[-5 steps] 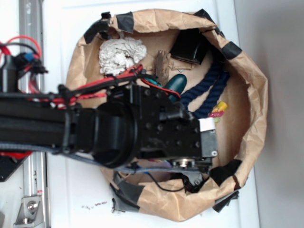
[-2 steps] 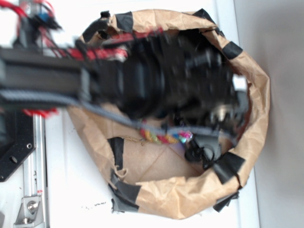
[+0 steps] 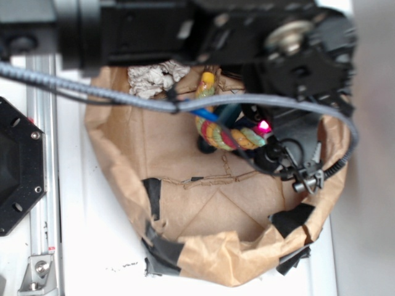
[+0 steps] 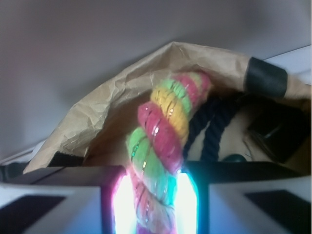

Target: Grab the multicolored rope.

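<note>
The multicolored rope (image 4: pixel 163 131), twisted red, yellow and pale green, is clamped between my gripper's two glowing pads (image 4: pixel 124 202) and hangs out from them. In the exterior view the rope (image 3: pixel 216 131) dangles above the brown paper bag (image 3: pixel 210 253), raised off its floor. My gripper (image 3: pixel 262 132) is shut on the rope's end, its pads glowing pink. The navy rope (image 4: pixel 207 129) lies behind it in the bag.
A crumpled white paper ball (image 3: pixel 154 77) lies at the bag's far left. A teal object (image 4: pixel 235 158) and a black box (image 4: pixel 273 134) sit inside. A grey cable (image 3: pixel 123 98) crosses the bag. Black tape patches (image 3: pixel 295 217) mark the rim.
My arm has swung toward the top of the view and lifted. The multicolored rope, which lay low in the bag, now hangs raised in my gripper.
</note>
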Robot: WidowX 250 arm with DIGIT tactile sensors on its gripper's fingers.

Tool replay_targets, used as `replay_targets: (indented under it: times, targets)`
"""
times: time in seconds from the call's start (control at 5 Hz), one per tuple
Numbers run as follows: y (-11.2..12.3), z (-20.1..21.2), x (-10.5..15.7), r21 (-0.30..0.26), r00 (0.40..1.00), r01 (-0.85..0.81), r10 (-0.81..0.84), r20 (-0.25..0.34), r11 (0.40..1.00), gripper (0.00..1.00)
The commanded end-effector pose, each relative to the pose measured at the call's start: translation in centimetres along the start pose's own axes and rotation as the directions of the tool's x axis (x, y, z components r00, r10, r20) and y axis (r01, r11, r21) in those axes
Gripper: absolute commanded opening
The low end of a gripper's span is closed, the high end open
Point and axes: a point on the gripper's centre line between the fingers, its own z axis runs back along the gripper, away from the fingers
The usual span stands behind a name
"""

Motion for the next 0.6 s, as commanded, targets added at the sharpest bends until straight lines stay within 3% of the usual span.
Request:
replay_targets:
  times: [0.0,0.2,0.4]
  targets:
    - [0.9,3.4,-1.6,0.132,0.991,0.120,-0.127,0.044,0.984,0.00]
    - [2.0,3.9,-3.1,0.062,0.978,0.202,-0.204,0.036,0.977,0.00]
    - [2.0,3.8,-3.0,0.084,0.985,0.157,-0.162,0.053,0.984,0.00]
